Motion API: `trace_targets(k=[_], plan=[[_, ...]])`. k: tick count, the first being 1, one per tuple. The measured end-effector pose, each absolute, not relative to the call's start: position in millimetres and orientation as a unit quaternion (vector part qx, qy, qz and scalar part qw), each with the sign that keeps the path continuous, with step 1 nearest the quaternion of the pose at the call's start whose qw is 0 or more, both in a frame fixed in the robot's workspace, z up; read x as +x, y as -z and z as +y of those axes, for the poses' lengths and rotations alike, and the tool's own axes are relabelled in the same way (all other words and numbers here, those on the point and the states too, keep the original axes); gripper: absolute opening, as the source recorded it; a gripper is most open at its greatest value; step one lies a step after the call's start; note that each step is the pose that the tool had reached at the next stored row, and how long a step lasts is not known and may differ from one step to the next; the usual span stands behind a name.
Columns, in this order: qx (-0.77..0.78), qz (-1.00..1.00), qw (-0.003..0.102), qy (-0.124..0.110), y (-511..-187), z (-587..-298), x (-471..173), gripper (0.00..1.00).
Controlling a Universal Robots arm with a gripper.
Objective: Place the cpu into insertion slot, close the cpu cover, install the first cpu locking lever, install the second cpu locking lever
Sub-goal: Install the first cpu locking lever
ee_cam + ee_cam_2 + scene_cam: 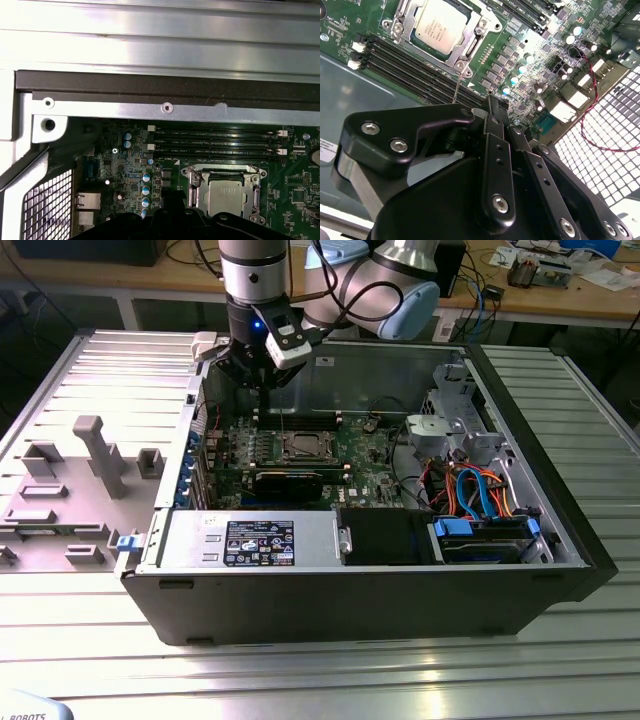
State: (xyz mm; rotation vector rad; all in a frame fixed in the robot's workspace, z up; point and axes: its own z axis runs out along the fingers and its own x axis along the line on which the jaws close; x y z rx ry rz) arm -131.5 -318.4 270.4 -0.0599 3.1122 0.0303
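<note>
While the arm hangs over the open case (pixel 370 580) on the slatted desk (pixel 90 640), the cpu (pixel 440 26) already lies in the slot (pixel 402 27), its dull metal top showing in both wrist views, on the green board (pixel 295 185) just beside the row of long black memory slots (pixel 215 141). A silvery cover (pixel 470 50) frames the chip and looks to be lying flat around it, so I'd judge the first two steps done. One thin lever (pixel 456 90) stands up from the socket's corner toward the camera, which suggests it is not yet latched; whether the other lever is hooked down I can't make out from here. The pincer (pixel 492 107) hovers above the board near the socket, beside that raised lever. Its black fingers (pixel 495 130) seem drawn together with nothing between them, and they touch neither chip nor cover, as far as I can tell.
</note>
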Motion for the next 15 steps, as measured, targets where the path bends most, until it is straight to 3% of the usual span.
trace_targets(k=[15], plan=[[-0.019,1.000,0.014,-0.010,-268.5,-315.9,-127.0,0.11]])
